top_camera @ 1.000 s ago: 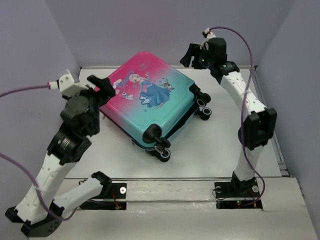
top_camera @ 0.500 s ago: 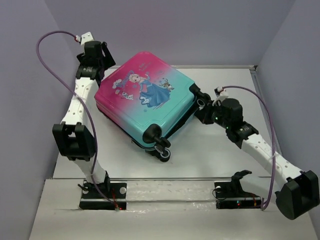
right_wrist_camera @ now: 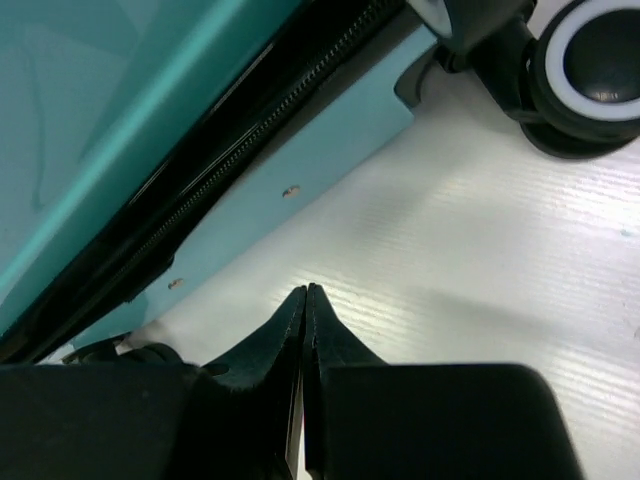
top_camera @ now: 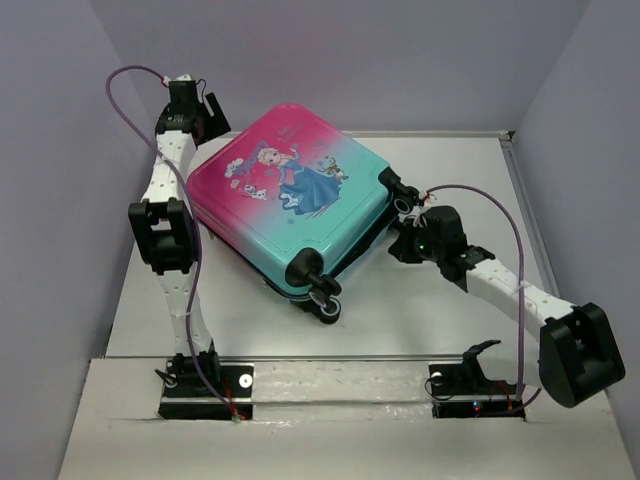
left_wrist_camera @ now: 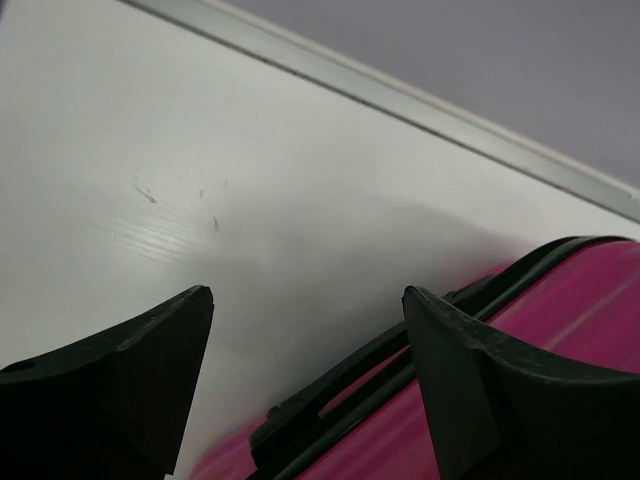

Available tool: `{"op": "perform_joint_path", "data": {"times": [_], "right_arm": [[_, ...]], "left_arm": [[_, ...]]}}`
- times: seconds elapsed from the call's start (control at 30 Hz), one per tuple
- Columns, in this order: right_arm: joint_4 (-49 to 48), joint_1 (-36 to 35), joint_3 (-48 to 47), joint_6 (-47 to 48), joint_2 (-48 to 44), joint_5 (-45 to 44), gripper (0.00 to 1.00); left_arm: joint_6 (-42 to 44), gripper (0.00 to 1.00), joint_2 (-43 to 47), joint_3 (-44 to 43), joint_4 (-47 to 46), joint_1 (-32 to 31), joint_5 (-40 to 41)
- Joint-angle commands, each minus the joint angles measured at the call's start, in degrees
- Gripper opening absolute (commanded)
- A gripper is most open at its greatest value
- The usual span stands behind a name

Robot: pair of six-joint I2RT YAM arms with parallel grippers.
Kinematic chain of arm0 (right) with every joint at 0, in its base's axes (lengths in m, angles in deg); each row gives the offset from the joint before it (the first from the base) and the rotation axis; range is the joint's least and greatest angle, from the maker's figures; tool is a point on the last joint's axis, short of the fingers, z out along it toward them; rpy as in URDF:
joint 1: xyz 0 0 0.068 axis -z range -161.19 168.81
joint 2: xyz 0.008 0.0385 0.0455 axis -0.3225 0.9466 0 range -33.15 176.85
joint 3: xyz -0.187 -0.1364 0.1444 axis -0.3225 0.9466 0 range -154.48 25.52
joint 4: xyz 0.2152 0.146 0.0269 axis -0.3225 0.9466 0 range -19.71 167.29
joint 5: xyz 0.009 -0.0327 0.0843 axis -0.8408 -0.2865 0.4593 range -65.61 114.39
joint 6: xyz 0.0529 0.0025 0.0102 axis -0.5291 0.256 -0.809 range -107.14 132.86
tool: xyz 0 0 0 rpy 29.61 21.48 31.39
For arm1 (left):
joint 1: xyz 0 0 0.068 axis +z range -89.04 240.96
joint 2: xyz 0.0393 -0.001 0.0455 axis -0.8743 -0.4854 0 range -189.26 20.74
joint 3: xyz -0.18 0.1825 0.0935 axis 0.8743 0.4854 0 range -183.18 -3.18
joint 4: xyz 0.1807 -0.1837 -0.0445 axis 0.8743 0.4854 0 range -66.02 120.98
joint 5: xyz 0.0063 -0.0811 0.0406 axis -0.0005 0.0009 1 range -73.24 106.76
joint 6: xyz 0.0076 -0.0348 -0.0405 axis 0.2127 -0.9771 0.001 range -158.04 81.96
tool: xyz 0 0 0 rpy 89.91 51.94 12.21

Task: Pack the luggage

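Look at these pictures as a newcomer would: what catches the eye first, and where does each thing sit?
The luggage, bright pink fading to teal with a cartoon princess print, lies flat in the middle of the white table, its black wheels toward the near and right sides. The left gripper hangs open at the far pink corner. The right gripper, shut, points at the teal side close to one wheel.

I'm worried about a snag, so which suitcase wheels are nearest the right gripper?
The far-right wheels, just beside the shut right gripper; the other wheels sit at the luggage's near corner, farther away.
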Motion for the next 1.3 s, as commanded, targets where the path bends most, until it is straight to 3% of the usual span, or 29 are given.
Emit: {"op": "perform_joint_path", "data": {"times": [0.0,0.27,0.53,0.7,0.83,1.0,1.03,1.13,1.17,1.27], "right_arm": [[-7.5,-0.5,-4.7,0.1,2.8,-0.6,0.07],[-13.2,-0.5,-9.6,-1.6,13.1,5.1,0.07],[-14.3,-0.5,-20.1,-0.7,23.2,6.1,0.07],[-11.1,-0.5,-33.8,1.3,31.5,8.3,0.07],[-6.7,-0.5,-44.7,3.2,37.8,9.7,0.09],[4.7,-0.5,-62.4,6.9,48.8,15.4,0.2],[7.2,-0.5,-70.8,7.2,51.0,17.2,0.24],[14.2,-0.5,-82.3,8.2,57.2,20.8,0.33],[15.5,-0.5,-89.1,7.4,60.7,22.9,0.41],[18.7,0.0,-98.4,4.6,65.7,27.4,0.52]], "left_arm": [[2.4,0.88,-1.9,-2.1,3.0,0.1,-5.1],[3.6,0.86,-4.2,3.9,1.6,-1.0,-13.9],[0.3,0.84,13.2,35.9,-11.7,-2.7,-20.3],[-0.6,0.85,27.5,58.0,-18.1,-7.1,-20.8],[-0.8,0.85,35.8,67.1,-19.0,-10.1,-20.1],[-5.3,0.85,49.1,78.7,-19.6,-16.5,-18.9],[-7.8,0.86,51.1,80.2,-20.8,-19.1,-18.5],[-12.1,0.85,60.0,85.3,-21.6,-21.1,-15.4],[-15.1,0.85,62.6,86.4,-22.3,-21.9,-14.5],[-20.1,0.86,74.3,90.1,-23.0,-23.3,-9.7]]}}
